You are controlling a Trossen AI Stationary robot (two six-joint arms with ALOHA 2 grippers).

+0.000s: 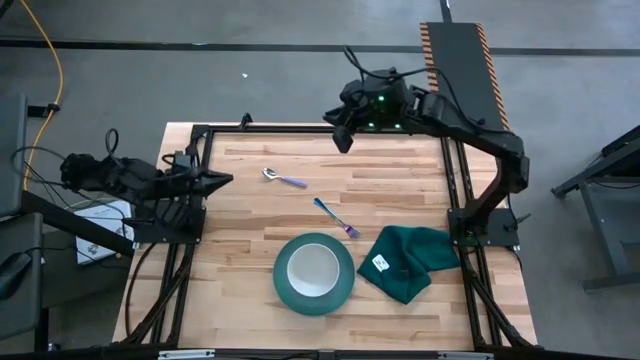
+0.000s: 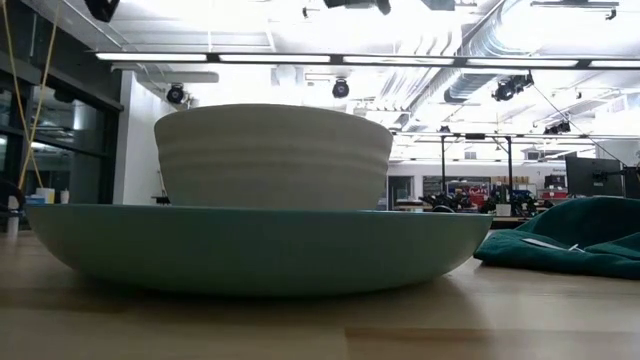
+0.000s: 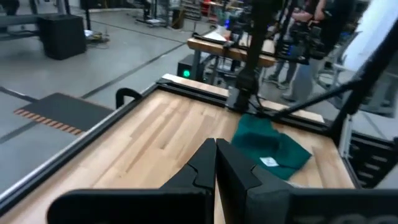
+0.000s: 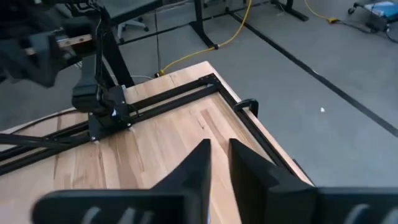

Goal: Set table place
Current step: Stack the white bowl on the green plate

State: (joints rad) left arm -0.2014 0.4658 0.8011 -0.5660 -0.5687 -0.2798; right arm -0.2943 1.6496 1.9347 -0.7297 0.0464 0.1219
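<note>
Teal plate [image 1: 313,295] with the white bowl [image 1: 313,268] on it is seen near the table's [image 1: 250,200] front edge, beside the green cloth [image 1: 412,260]. Left gripper [image 1: 226,180] is closed, empty; right gripper [image 1: 343,140] is slightly parted, empty.

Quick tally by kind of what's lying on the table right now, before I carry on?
Plate: 1
Bowl: 1, sitting on the plate
Spoon: 1
Fork: 1
Cloth: 1
Total: 5
</note>
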